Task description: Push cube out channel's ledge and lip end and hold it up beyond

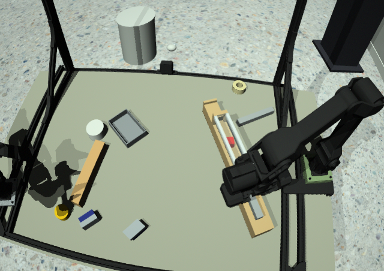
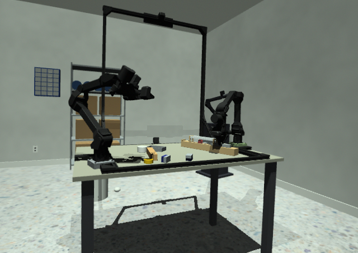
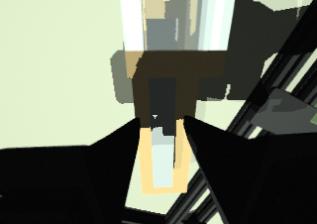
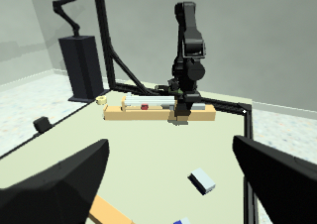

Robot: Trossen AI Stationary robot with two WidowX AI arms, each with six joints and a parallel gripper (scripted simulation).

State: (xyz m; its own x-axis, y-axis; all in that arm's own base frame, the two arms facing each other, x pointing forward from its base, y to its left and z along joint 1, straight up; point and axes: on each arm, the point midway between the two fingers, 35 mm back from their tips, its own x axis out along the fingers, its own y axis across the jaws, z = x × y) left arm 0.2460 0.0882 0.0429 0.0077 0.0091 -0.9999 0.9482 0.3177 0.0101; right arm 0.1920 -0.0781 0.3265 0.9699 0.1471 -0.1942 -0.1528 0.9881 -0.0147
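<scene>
The channel (image 1: pixel 216 128) (image 2: pixel 202 145) (image 4: pixel 149 115) is a long tan base with two white rails (image 1: pixel 236 135). The red cube (image 1: pixel 230 141) (image 4: pixel 145 106) sits between the rails about midway. A grey stick (image 1: pixel 257 210) (image 3: pixel 163 157) lies in the base's near trough and points toward the rails. My left gripper (image 3: pixel 161 121) is open, and its fingers stand on either side of the stick outside the rails. In the top view the arm's wrist hides the fingers. My right gripper (image 4: pixel 170 143) (image 2: pixel 147 92) is open and empty, high above the table's other side.
A loose grey bar (image 1: pixel 255 116) and a cream ring (image 1: pixel 239 87) lie beside the channel's far end. A grey tray (image 1: pixel 115 119), white cylinder (image 1: pixel 96 129), tan plank (image 1: pixel 88 172), yellow puck (image 1: pixel 61 211), blue-white block (image 1: pixel 88 218) and grey block (image 1: pixel 134 228) (image 4: pixel 203 180) are elsewhere. Black frame posts ring the table.
</scene>
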